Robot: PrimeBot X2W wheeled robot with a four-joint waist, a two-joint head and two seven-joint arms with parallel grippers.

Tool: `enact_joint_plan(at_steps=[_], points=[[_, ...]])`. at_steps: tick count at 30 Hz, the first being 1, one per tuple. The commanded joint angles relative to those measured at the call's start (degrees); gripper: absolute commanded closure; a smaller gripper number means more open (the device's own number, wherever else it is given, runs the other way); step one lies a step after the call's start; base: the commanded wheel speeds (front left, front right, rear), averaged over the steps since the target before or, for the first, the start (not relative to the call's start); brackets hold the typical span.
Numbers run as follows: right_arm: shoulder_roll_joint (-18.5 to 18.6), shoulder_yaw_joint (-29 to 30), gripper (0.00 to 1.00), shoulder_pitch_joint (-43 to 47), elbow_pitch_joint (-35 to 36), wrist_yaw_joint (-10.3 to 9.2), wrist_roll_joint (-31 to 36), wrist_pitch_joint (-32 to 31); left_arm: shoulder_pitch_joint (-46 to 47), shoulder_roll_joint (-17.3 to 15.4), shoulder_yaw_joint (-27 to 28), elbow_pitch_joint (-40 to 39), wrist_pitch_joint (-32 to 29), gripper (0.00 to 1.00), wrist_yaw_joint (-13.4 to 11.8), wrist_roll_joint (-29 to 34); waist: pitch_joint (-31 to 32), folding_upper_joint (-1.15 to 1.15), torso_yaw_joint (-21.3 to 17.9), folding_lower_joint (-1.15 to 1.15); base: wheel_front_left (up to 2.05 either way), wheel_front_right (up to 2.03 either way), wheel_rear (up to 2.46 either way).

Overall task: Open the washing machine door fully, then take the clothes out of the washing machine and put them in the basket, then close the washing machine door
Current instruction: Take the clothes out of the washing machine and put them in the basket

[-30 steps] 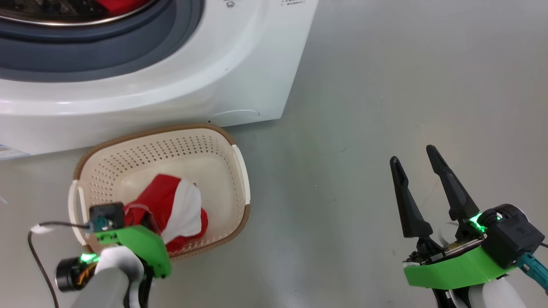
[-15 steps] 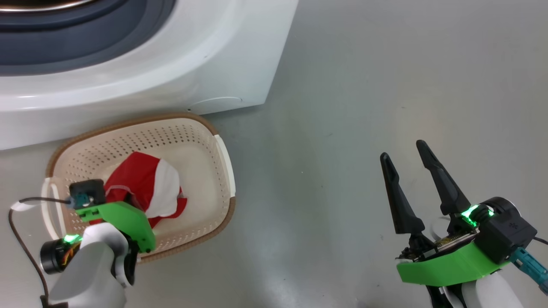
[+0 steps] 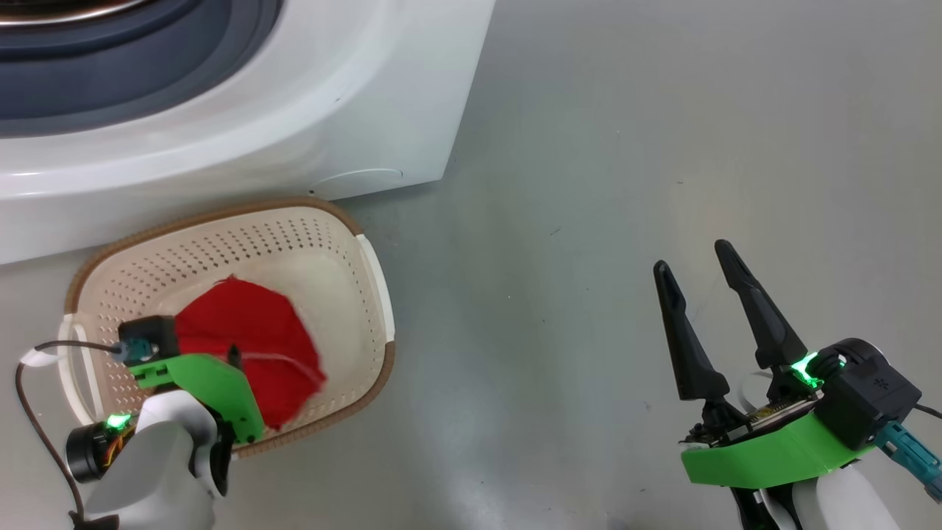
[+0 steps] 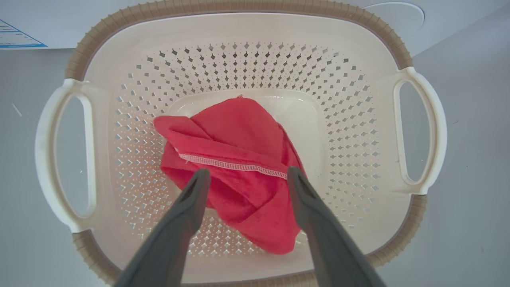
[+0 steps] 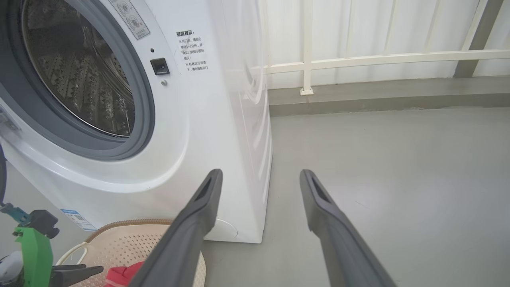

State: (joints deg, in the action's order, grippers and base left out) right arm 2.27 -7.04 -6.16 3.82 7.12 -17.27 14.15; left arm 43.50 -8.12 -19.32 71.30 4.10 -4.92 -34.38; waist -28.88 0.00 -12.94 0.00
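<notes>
While left fingers (image 4: 189, 207) and right fingers (image 5: 205, 207) gape empty, garment (image 4: 239, 135) in basket (image 4: 239, 32) by washer (image 5: 191, 131).

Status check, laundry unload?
Left gripper open over basket. Right gripper open, over floor. One red garment lying in basket. Nothing in the way.

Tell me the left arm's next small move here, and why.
Probably lift the left gripper straight up out of the basket: its jaws stand open and the red garment lies in the basket beneath them, so rising clear should avoid snagging it.
</notes>
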Motion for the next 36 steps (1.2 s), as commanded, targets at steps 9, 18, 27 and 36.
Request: enact_joint_plan(at_steps=[9, 18, 27, 36], points=[[0.6, -1.2, 0.00, 0.3, 0.9, 0.36, -0.3, 0.7, 1.5, -1.2, 0.2, 0.1, 4.0, 0.00, 1.2, -0.4, 1.6, 0.00, 0.8, 0.00, 0.00, 0.00, 0.00], [0.6, -1.0, 0.00, 0.9, 0.4, 0.36, 0.5, 0.6, 2.2, -0.4, -0.3, -1.8, 7.6, 0.00, 2.6, -0.6, 4.0, 0.00, 2.3, 0.00, 0.00, 0.00, 0.00], [0.6, -0.1, 0.00, 1.4, 0.7, 0.36, 1.7, -0.1, 0.1, -1.1, -0.1, -10.7, 10.7, 0.00, 1.2, 0.8, 6.7, 0.00, 3.9, 0.00, 0.00, 0.00, 0.00], [0.6, 1.1, 0.00, 2.7, 1.1, 0.36, 2.7, -1.2, -8.2, -3.0, 1.2, -28.2, 10.9, 0.00, -2.1, 2.9, 10.8, 0.00, 5.3, 0.00, 0.00, 0.00, 0.00]])
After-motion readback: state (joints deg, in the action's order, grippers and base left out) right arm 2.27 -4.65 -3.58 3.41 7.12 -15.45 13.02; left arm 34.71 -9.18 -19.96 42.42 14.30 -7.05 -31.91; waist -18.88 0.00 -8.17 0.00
